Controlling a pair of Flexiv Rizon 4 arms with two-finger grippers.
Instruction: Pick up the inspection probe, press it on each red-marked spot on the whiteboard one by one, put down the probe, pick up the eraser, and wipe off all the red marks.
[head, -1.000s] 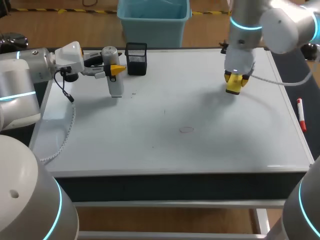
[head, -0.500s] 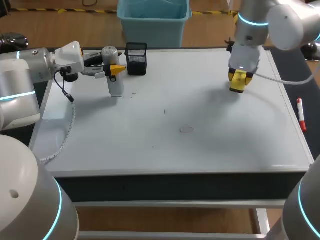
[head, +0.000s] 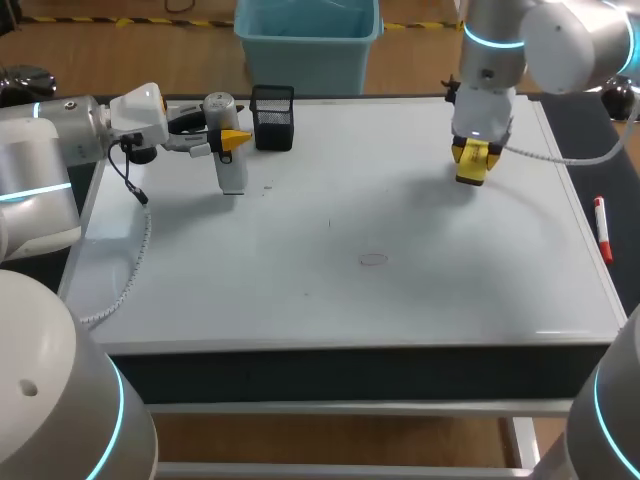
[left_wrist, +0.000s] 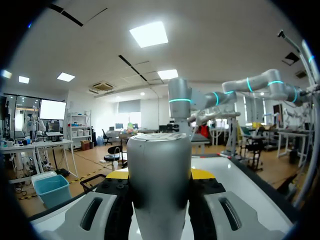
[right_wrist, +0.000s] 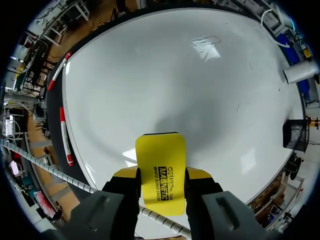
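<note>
The grey cylindrical probe (head: 229, 155) stands upright at the whiteboard's (head: 450, 290) back left. My left gripper (head: 228, 138) is shut on it from the side. In the left wrist view the probe (left_wrist: 159, 190) fills the gap between the fingers of the left gripper (left_wrist: 160, 175). My right gripper (head: 472, 158) hangs over the board's back right, shut on the yellow eraser (head: 471, 167). The eraser (right_wrist: 161, 172) sticks out ahead of the right gripper (right_wrist: 161, 176), above bare board. A faint reddish ring (head: 373, 260) shows near the board's middle.
A black mesh pen holder (head: 272, 117) stands right of the probe at the back edge. A red-capped marker (head: 601, 228) lies on the dark strip right of the board; two markers (right_wrist: 65, 135) show there in the right wrist view. Small faint specks (head: 330, 223) dot the board.
My right arm with the eraser drifted a little toward the back right, then slightly left again. The left arm and probe have not moved.
</note>
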